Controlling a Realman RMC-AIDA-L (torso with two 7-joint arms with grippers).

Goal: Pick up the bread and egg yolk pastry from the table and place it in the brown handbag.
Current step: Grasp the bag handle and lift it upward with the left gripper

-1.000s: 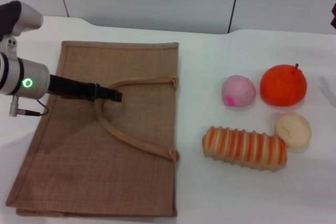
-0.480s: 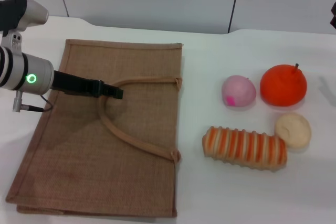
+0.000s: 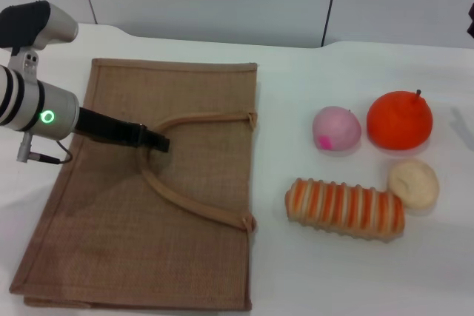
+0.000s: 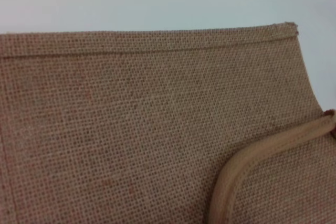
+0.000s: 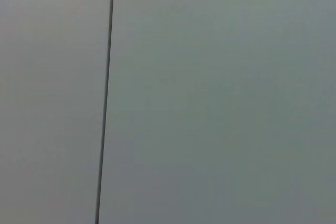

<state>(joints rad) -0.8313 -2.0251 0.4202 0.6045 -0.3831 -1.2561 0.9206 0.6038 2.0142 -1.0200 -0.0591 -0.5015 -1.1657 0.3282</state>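
The brown handbag (image 3: 111, 234) lies flat on the left of the white table. Its tan strap (image 3: 194, 210) loops over its middle. My left gripper (image 3: 159, 141) reaches in from the left, low over the bag, with its dark fingers closing at the bend of the strap. The left wrist view shows mostly the bag's weave (image 4: 131, 119) and a curve of strap (image 4: 252, 161). The striped bread (image 3: 345, 207) lies to the right of the bag. The pale egg yolk pastry (image 3: 413, 182) sits just beyond the bread's right end. My right gripper is out of view.
A pink ball with a magenta spot (image 3: 336, 129) and an orange fruit with a stem (image 3: 400, 120) sit behind the bread and pastry. A grey wall runs along the table's far edge. The right wrist view shows only wall panel.
My left arm has lowered and moved slightly to the right. The bag's top edge has shifted a little to the right and the strap bend has moved with the fingers.
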